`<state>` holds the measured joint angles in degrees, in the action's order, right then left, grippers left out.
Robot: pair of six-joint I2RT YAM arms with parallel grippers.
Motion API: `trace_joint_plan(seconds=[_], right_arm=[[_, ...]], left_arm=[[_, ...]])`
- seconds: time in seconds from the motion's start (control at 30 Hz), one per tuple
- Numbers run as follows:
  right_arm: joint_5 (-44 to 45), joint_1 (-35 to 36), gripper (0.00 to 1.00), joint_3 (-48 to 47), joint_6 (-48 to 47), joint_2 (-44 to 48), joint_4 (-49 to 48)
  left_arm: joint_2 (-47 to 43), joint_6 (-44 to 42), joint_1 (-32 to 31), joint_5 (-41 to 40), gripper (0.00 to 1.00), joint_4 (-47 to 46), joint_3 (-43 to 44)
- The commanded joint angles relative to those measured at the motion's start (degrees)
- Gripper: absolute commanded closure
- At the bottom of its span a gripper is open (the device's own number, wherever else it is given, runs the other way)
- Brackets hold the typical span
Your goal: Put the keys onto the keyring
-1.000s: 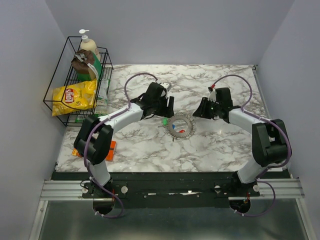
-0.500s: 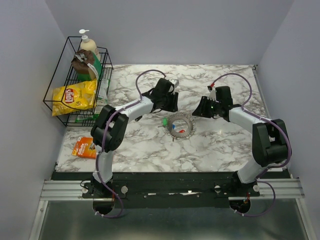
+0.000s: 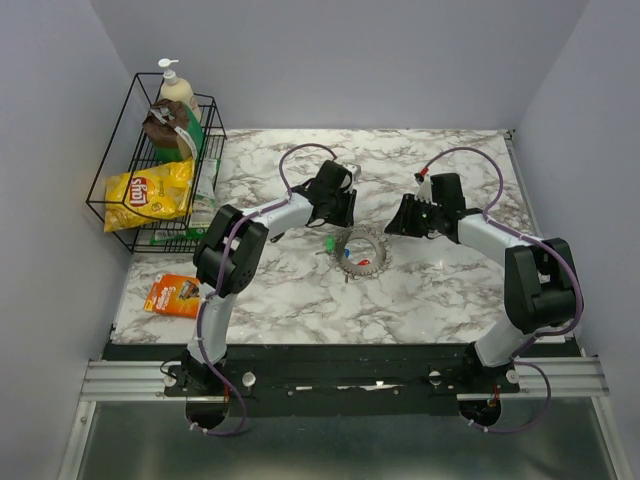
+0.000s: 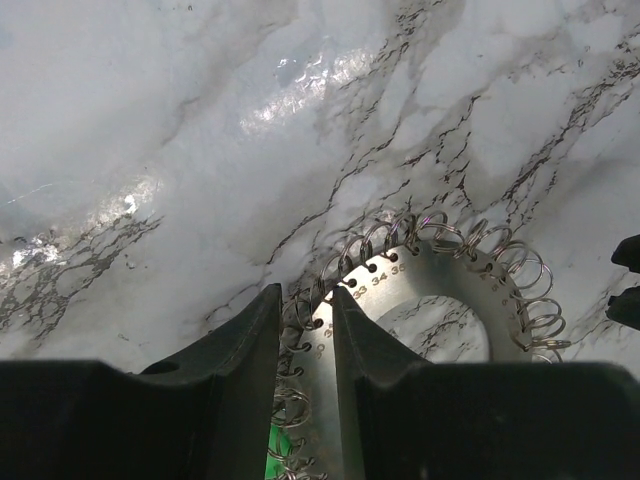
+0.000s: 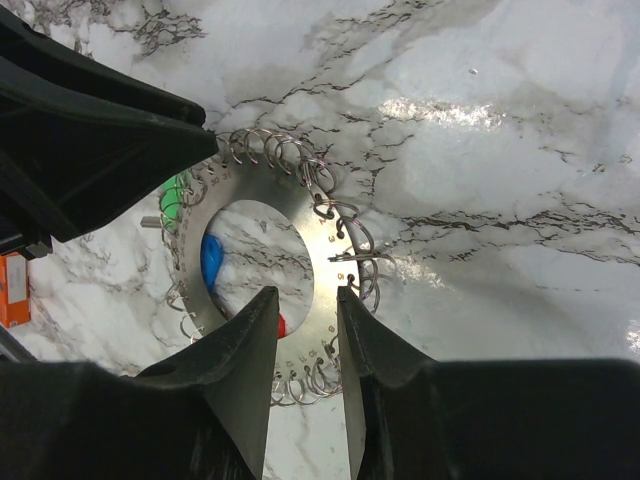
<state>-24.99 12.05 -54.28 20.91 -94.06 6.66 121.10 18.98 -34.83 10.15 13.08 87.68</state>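
Observation:
The keyring is a flat silvery disc with a round hole, numbered holes and small wire rings round its rim, lying flat on the marble. A green-headed key lies at its left rim. Blue and red heads show through its hole. My left gripper hovers over the ring's far-left rim, jaws a narrow gap apart astride the rim. My right gripper hovers over the ring's right band, jaws narrowly open. Neither holds anything.
A black wire basket at the back left holds a yellow chips bag and a pump bottle. An orange packet lies on the table front left. Grey walls stand on three sides.
My left arm has swung its elbow in toward the middle, uncovering the orange packet, and its gripper has shifted slightly right toward the keyring. The right arm has barely moved.

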Motion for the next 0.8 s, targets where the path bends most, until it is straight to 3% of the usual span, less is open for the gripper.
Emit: trace_joint_plan(seconds=[0.0,0.5,0.6,0.73,0.77], right_arm=[[-0.06,0.43,0.62,-1.53,-0.95,1.51,1.52],[0.38,0.34,0.61,-1.70,-1.04,1.78,1.69],[0.47,0.34,0.61,-1.70,-1.13,1.95,1.87],[0.73,0.34,0.61,-1.70,-1.31,2.65,2.04],[0.91,0.25,0.61,-1.70,-1.39,2.92,2.13]], left_arm=[[1.16,-1.23,0.20,1.19,0.65,0.72,0.83],[2.83,-1.76,0.20,1.27,0.71,0.45,0.12],[2.92,-2.02,0.20,1.62,0.80,0.19,0.21],[2.39,-2.28,0.20,1.71,0.99,-0.07,0.21],[1.87,-2.54,0.20,1.80,1.00,-0.07,0.21]])
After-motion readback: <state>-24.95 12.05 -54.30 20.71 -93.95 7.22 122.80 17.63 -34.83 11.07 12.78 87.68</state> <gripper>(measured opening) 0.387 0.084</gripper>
